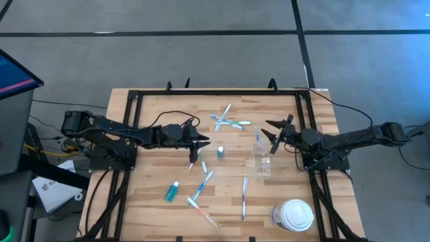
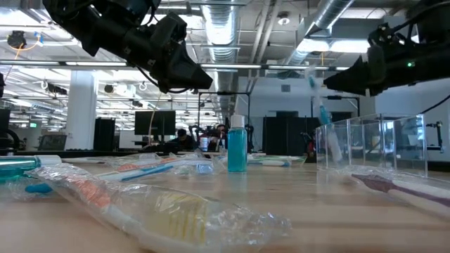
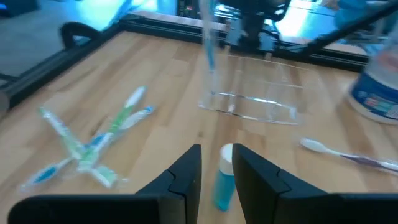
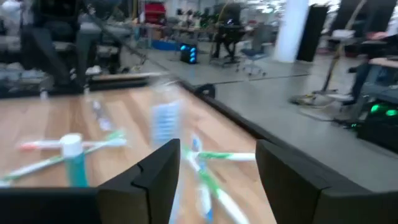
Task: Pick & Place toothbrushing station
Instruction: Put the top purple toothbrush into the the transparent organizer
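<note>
A clear plastic cup (image 1: pixel 262 161) (image 2: pixel 373 144) stands right of the table's middle. A blue-and-white toothbrush (image 1: pixel 257 139) (image 2: pixel 322 109) stands in it, leaning on its wall and blurred. My right gripper (image 1: pixel 272 136) (image 4: pixel 214 155) hangs open just right of that brush, which shows just beyond its fingertips (image 4: pixel 165 121). My left gripper (image 1: pixel 203 144) (image 3: pixel 217 158) hovers above the table's middle, fingers a narrow gap apart with nothing between them. An upright teal tube (image 1: pixel 220 151) (image 3: pixel 224 180) stands on the table below and just beyond it.
Wrapped toothbrushes lie loose at the far middle (image 1: pixel 228 122), the near middle (image 1: pixel 201 191) and beside the cup (image 1: pixel 244 195). A second teal tube (image 1: pixel 173 191) lies flat at the near left. A large white lidded container (image 1: pixel 293 215) stands at the near right. A black frame (image 1: pixel 201 93) rims the table.
</note>
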